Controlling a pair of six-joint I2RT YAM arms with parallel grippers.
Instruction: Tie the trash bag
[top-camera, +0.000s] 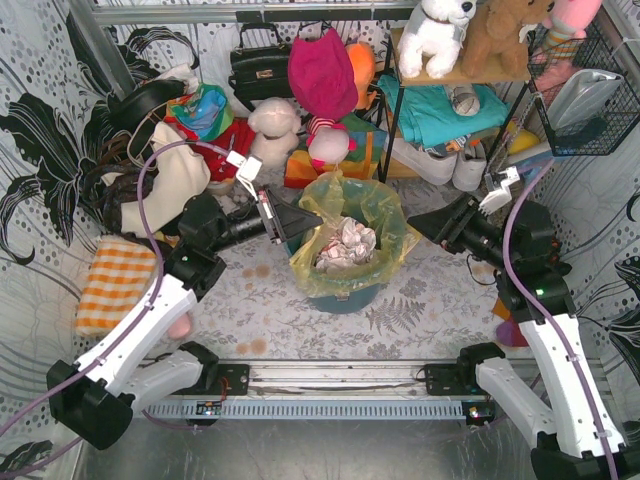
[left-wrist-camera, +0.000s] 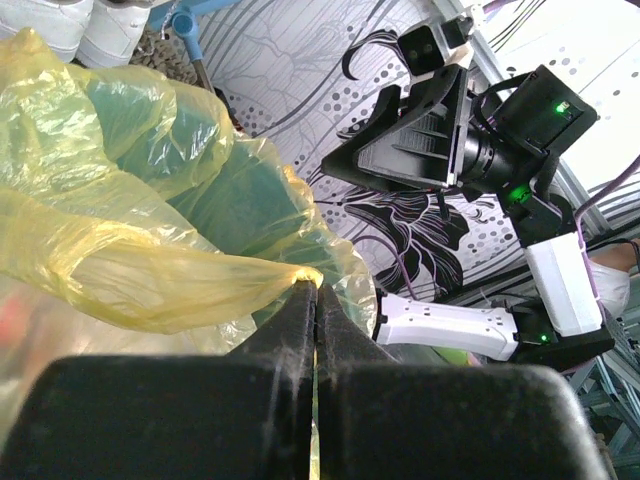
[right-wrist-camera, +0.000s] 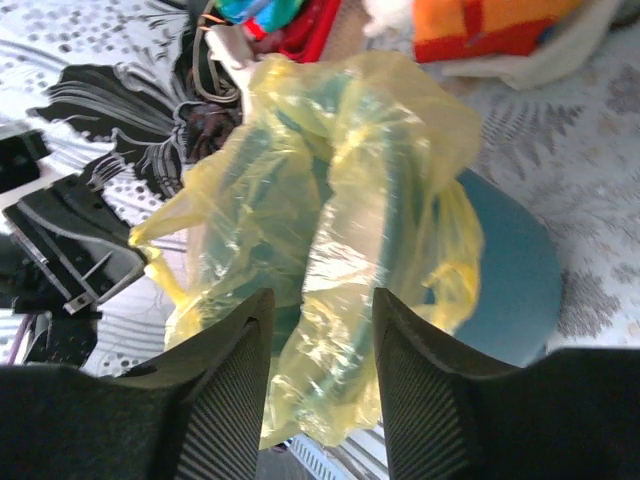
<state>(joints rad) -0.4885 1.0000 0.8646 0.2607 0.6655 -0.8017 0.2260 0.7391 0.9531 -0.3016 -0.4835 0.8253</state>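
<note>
The trash bag (top-camera: 345, 205) is thin yellow-green plastic lining a teal-blue bin (top-camera: 345, 290) at the table's middle, with crumpled white paper (top-camera: 345, 245) inside. My left gripper (top-camera: 312, 218) is at the bag's left rim, shut on a pinch of the plastic (left-wrist-camera: 300, 274). My right gripper (top-camera: 412, 228) is open at the bag's right rim. In the right wrist view a fold of the bag (right-wrist-camera: 340, 290) hangs between its fingers (right-wrist-camera: 235, 385), not gripped.
A pile of bags, clothes and soft toys (top-camera: 270, 120) lies behind the bin. A shelf (top-camera: 450, 100) with toys stands at the back right. An orange checked cloth (top-camera: 115, 280) lies at the left.
</note>
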